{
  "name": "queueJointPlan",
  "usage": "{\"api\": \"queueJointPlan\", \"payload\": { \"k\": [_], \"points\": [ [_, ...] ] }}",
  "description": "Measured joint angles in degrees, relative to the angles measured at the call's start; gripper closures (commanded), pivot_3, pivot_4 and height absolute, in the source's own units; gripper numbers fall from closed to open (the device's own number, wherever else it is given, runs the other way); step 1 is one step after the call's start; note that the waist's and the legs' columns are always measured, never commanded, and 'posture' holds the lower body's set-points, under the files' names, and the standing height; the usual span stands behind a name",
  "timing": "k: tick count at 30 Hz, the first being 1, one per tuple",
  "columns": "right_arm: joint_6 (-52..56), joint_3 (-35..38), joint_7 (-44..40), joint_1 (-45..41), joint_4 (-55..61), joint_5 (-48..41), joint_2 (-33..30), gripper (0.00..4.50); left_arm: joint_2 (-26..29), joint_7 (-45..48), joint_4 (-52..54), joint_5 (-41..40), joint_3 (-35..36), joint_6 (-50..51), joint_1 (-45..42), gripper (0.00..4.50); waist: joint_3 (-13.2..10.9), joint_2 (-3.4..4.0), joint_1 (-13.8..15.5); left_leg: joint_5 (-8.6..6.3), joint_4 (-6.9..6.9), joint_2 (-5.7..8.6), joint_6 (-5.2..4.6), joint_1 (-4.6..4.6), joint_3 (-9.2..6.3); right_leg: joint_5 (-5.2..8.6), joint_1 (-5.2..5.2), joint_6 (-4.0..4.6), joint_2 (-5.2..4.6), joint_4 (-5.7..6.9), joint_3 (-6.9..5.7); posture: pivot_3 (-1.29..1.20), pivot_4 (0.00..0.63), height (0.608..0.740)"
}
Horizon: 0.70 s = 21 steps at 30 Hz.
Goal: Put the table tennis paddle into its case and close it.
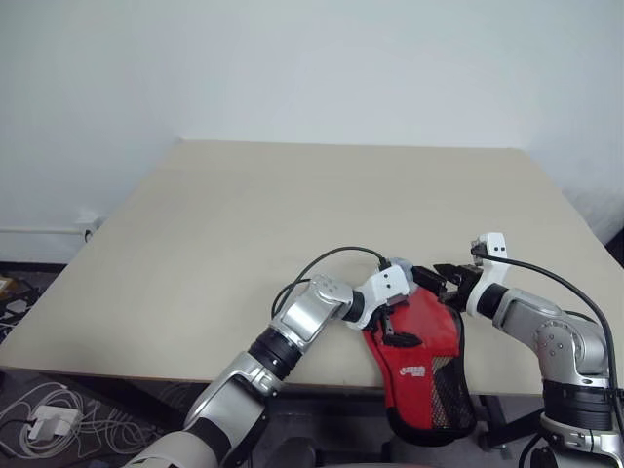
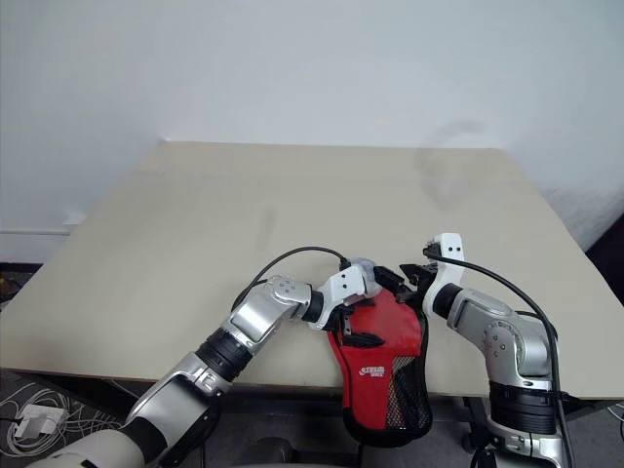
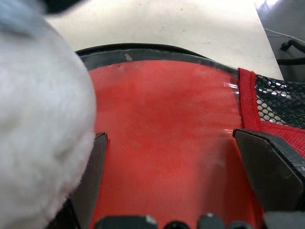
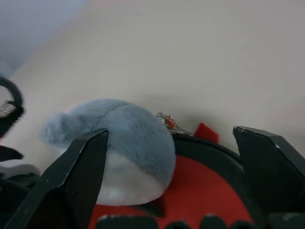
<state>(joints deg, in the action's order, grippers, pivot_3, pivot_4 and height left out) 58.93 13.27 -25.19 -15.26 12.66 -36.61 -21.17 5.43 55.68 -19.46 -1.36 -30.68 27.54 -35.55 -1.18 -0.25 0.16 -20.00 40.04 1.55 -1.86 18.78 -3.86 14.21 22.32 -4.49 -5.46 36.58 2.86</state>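
The red case (image 1: 424, 361), with black mesh and a white logo, droops over the table's front edge. Both grippers meet at its upper end. My left gripper (image 1: 408, 304) is open, its fingers (image 3: 267, 162) spread over a smooth red face under glossy clear plastic with a black rim (image 3: 162, 133). I cannot tell whether that red face is the table tennis paddle. My right gripper (image 1: 441, 281) is open too; between its fingers (image 4: 81, 167) lies a grey-and-white fluffy ball (image 4: 124, 143) resting on the case's black rim (image 4: 214, 152).
The beige table (image 1: 292, 214) stretches away to a white wall. Cables and a white power adapter (image 1: 44, 424) lie on the floor at the lower left. The case's lower half hangs past the table's front edge.
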Motion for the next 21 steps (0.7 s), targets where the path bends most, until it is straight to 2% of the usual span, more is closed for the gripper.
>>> {"api": "queueJointPlan", "payload": {
  "k": [10, 21],
  "points": [
    [2.05, 6.32, 2.41, -3.69, -3.06, -6.23, 1.67, 0.0, 1.23, 0.95, 2.08, 0.21, -0.09, 1.06, 0.76, 0.01, 0.01, 0.02, -0.04, 0.01, -0.03, -0.03, 0.01, -0.01, 0.01, 0.0, 0.02, 0.0, 0.02, 0.0, 0.01, 0.0, 0.0, 0.716],
    [2.42, -2.09, 1.74, -3.05, -6.61, -3.99, 1.88, 0.0, 1.41, 1.17, 2.27, 0.21, -0.06, 1.13, 0.81, 0.01, 0.02, 0.04, -0.04, 0.01, -0.06, -0.04, 0.02, -0.03, 0.01, 0.0, 0.02, 0.0, 0.03, 0.0, 0.01, 0.0, 0.0, 0.716]
  ]
}}
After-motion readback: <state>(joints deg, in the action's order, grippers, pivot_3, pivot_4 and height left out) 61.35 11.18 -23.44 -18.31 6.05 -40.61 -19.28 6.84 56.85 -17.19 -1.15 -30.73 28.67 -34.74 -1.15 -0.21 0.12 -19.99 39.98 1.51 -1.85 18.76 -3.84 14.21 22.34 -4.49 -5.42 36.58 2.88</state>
